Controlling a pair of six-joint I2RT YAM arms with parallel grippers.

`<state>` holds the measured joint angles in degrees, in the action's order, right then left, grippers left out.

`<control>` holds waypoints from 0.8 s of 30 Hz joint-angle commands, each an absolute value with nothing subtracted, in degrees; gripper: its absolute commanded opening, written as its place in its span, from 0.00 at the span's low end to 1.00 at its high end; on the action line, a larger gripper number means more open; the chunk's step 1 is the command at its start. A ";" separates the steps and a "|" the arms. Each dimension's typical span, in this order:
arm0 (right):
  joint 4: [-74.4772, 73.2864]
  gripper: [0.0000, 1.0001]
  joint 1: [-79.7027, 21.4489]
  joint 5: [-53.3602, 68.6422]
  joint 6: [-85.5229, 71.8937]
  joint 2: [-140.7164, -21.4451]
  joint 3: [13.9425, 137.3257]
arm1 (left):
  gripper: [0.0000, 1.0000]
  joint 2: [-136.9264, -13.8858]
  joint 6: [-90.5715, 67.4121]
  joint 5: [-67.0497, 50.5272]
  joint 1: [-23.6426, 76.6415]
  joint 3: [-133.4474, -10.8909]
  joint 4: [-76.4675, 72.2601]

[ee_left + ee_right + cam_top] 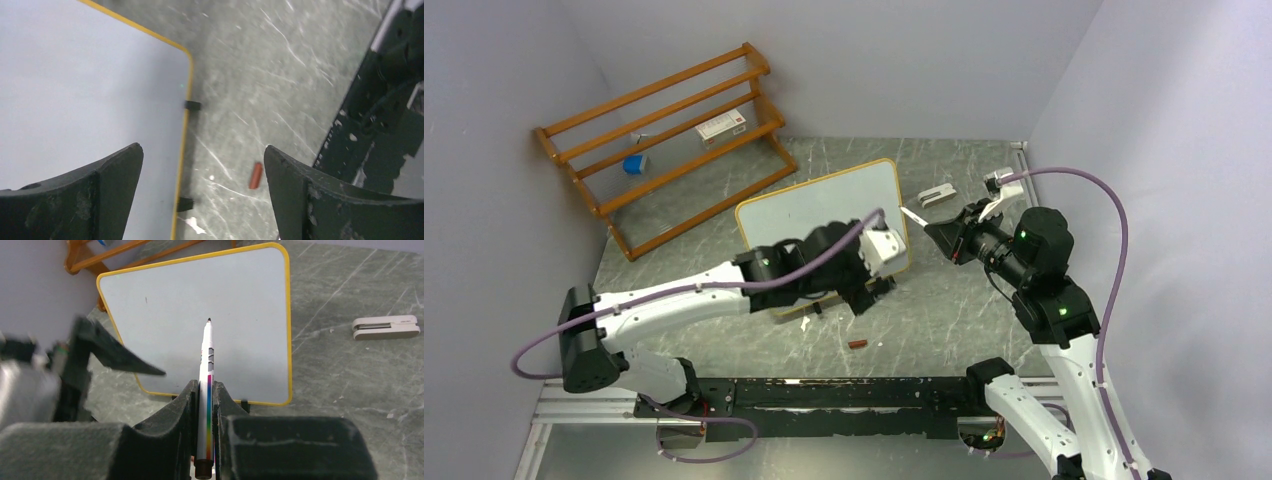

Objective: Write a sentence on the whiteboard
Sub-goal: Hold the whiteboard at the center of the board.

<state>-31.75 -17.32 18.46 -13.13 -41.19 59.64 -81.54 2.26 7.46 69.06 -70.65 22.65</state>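
Risk: the right gripper (205,385) clenches the marker (207,355) near its tail, so tip pressure may tilt the marker or shove the whiteboard (165,315). The whiteboard sits unheld mid-frame on the bench (350,390). The left gripper (202,165) hangs spread and empty over the board's edge.

Counts: two grippers, one marker, one red cap (255,175), one whiteboard, no sentence visible, one white clip-like item (385,327), one rack (664,130) upper left.

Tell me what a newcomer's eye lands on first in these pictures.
The yellow-framed whiteboard in the middle of the table, showing no words, draws the eye first. Next comes the rainbow-striped marker pinched in the right gripper fingers, tip aimed at the board. The left gripper gapes open over the board's near edge, and an orange wooden rack stands at the far left.
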 commanded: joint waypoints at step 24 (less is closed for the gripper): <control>-27.51 0.00 -18.27 21.40 -12.36 -41.09 58.19 | 0.94 -63.47 0.83 -25.88 17.43 -70.89 31.19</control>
<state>-29.76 -17.65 20.27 -13.17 -41.56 59.33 -65.34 1.87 -13.63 23.35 -71.48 29.98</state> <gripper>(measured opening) 0.160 0.947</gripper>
